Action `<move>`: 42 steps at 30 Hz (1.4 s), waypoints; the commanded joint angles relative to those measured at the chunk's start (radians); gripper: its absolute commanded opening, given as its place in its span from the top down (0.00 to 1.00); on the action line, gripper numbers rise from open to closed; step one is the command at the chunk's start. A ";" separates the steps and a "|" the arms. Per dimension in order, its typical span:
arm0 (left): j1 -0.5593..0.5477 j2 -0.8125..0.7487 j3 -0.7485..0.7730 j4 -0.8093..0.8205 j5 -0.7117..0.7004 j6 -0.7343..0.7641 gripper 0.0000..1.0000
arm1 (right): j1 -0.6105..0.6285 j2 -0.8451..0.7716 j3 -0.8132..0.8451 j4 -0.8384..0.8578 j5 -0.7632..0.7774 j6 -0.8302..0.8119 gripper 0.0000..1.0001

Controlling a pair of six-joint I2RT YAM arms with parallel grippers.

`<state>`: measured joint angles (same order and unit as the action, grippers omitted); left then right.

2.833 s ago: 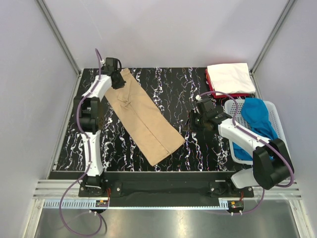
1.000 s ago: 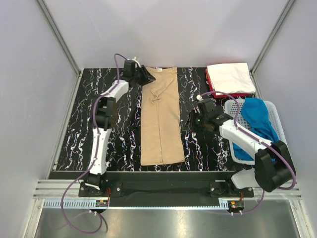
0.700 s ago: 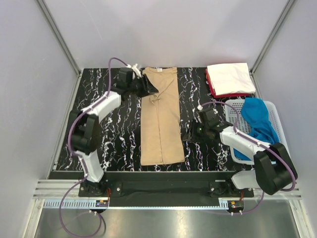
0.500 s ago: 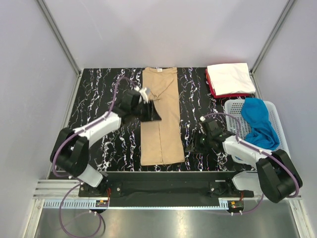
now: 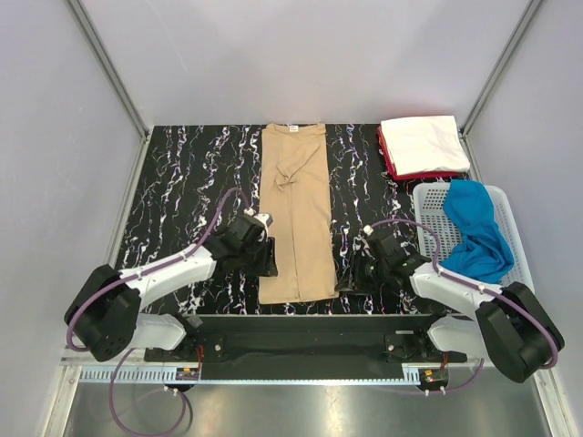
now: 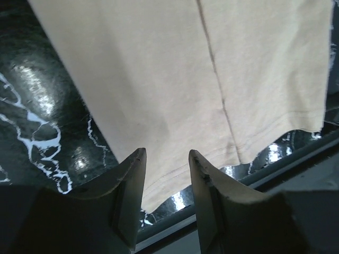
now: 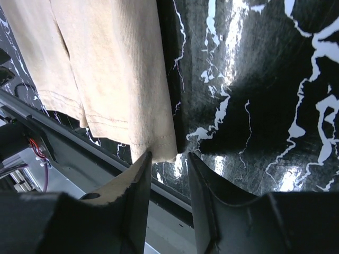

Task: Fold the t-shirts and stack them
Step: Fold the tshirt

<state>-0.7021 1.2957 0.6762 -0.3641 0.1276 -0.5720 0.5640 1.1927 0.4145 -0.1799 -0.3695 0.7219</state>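
The tan t-shirt (image 5: 295, 214) lies flat as a long narrow strip down the middle of the black marbled table, collar at the far end. My left gripper (image 5: 267, 258) hovers low at the strip's near left edge. In the left wrist view it (image 6: 167, 159) is open over the hem (image 6: 175, 174), gripping nothing. My right gripper (image 5: 350, 274) sits at the near right corner. It (image 7: 169, 159) is open too, with the tan corner (image 7: 161, 145) just beyond its fingertips. A folded white t-shirt (image 5: 420, 142) rests on a red one (image 5: 393, 169) at the far right. A blue t-shirt (image 5: 475, 229) is heaped in the basket.
A white mesh basket (image 5: 517, 246) stands at the right edge of the table. The table's front edge and a metal rail (image 7: 106, 159) run just below both grippers. Grey walls close in the left, back and right sides.
The left arm let go of the collar end and swept down to the near left hem. The right gripper slid toward the near right corner. The shirt now lies straight.
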 commanded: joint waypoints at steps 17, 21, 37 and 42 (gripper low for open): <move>-0.023 -0.032 -0.053 -0.098 -0.132 -0.022 0.55 | 0.019 -0.102 0.020 -0.029 0.009 0.030 0.54; -0.023 -0.021 -0.086 -0.067 -0.094 -0.028 0.76 | 0.020 -0.036 0.017 0.000 0.000 0.016 0.55; -0.023 -0.087 -0.050 -0.145 -0.224 -0.072 0.92 | 0.082 -0.080 -0.121 0.100 0.073 0.129 1.00; -0.031 -0.151 -0.011 -0.162 -0.217 -0.075 0.76 | 0.122 -0.081 -0.134 0.114 0.089 0.159 1.00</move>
<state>-0.7216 1.1984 0.6071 -0.5323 -0.0650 -0.6395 0.6544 1.1194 0.2928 -0.0822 -0.3168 0.8513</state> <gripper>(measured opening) 0.233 0.011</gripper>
